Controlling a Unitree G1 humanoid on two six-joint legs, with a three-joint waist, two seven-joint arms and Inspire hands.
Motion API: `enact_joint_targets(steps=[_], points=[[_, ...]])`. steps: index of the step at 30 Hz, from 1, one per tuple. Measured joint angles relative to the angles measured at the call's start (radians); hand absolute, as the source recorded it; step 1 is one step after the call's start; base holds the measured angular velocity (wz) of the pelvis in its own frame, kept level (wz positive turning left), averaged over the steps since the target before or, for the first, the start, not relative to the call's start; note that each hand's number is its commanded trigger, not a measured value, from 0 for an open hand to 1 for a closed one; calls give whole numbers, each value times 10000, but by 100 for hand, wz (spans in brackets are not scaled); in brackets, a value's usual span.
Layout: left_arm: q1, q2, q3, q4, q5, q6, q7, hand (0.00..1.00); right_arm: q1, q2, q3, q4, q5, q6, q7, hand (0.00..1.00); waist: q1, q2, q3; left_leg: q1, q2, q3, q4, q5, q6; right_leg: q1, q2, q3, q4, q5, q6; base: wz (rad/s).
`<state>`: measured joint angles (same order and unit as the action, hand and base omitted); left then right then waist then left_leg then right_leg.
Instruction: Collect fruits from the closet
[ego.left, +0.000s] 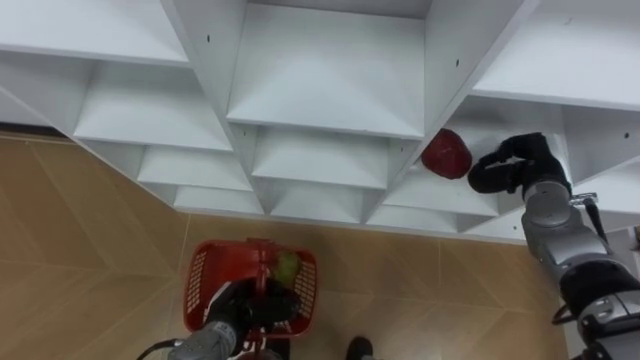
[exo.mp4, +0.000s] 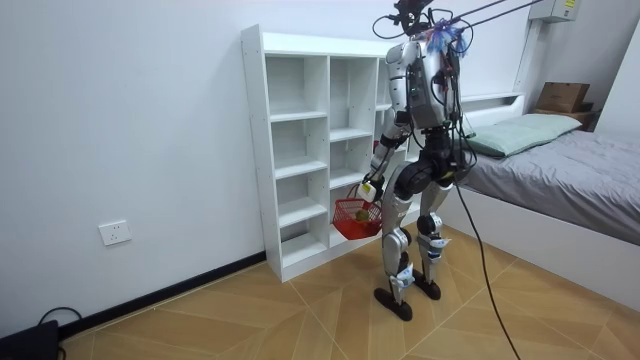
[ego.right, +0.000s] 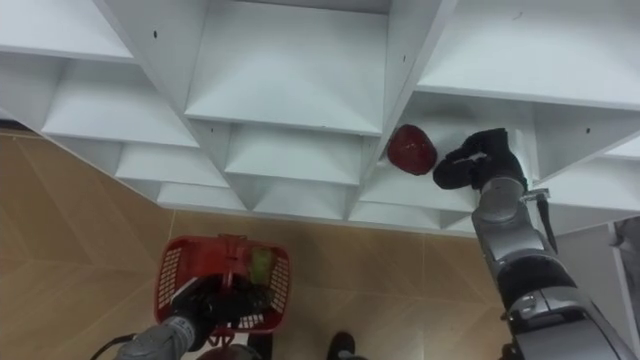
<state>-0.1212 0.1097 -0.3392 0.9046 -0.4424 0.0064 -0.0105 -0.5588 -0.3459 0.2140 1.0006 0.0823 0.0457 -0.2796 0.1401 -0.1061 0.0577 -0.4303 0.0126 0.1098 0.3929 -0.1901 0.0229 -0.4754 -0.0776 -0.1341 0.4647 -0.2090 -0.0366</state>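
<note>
In front of the closet, the robot stands on the wood floor. Its right hand reaches into a shelf space on the closet's right side. A red fruit lies on that shelf, just beside the hand. The fingers are bent but hold nothing. In front of the closet, the left hand is curled round the handle of a red basket. A green fruit lies in the basket.
</note>
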Motion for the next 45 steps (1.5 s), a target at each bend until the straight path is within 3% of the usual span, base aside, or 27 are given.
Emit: enact_joint_targets(steps=[1, 2, 35, 45], points=[[0, -29, -4, 0, -3, 1, -3, 100, 0, 7, 0, -1, 1, 0, 4, 9, 0, 0, 0, 2, 1, -3, 1, 0, 0, -1, 1, 0, 2, 0, 0, 0], [0, -40, -3, 0, -3, 1, -4, 100, 0, 11, -1, -1, 1, 0, 4, 0, 0, 0, 0, 2, 1, -4, 2, 0, 0, -1, 2, 0, 2, 0, 0, 0], [10, -177, 0, 4, -38, 11, 1, 100, -34, 283, -7, -140, -17, -9, -253, 0, 30, 120, -56, 7, 99, 13, 160, 11, -22, 48, 100, 39, 0, 142, -44, 0], [18, -159, 21, 6, -34, 8, -22, 100, -35, 278, -10, -179, -1167, -119, -266, 0, 30, 169, -51, -22, 96, 19, 151, 12, -23, 17, 99, 40, 12, 143, -44, 0]])
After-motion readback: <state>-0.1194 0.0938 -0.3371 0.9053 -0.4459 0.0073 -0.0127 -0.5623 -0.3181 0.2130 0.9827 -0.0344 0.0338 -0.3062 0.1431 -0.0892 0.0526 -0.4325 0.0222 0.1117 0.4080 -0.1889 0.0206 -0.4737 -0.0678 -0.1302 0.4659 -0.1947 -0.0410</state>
